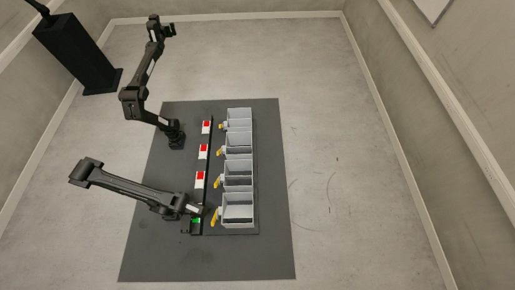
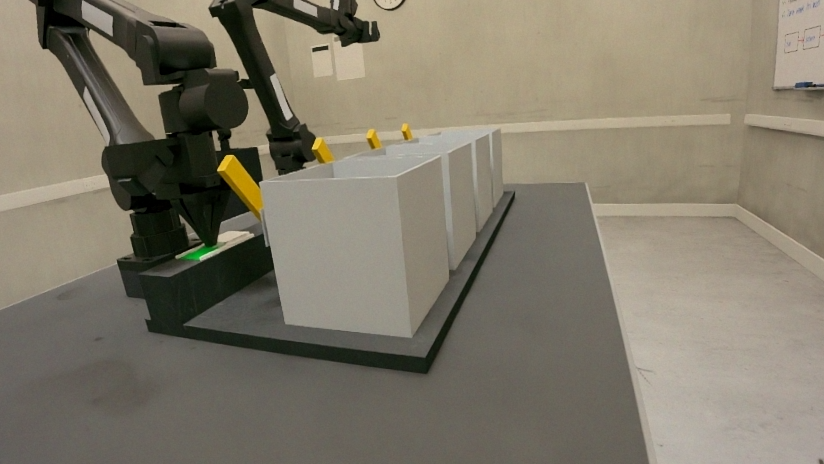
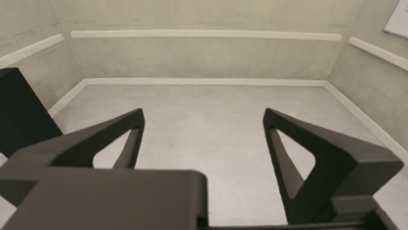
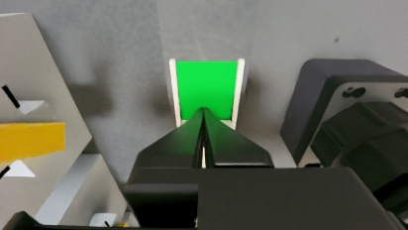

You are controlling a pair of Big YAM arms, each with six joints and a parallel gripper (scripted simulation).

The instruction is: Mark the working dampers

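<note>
So the right gripper had its fingers pressed together with nothing between them, tips down at the nearest slider. That slider's green window was showing, with the white cover on the far side of it. From the top, the wrist hid the fingertips and most of that cover, and in the right wrist view the fingers blocked it too, so I couldn't tell if it was all the way across.

The other three sliders showed red: the second one, the third one and the farthest one. The exterior view was no help there, they were hidden.

All four dampers stood in a row right of the sliders, each behind its own: nearest damper, then the second damper, third damper and farthest damper. The nearest one's yellow handle leaned, and was cut off by the frame edge in the right wrist view.

The left gripper was spread wide, holding nothing, up high and well apart from the row. Its own camera only caught floor, walls, part of a black pedestal and a cropped corner of whiteboard.
</note>
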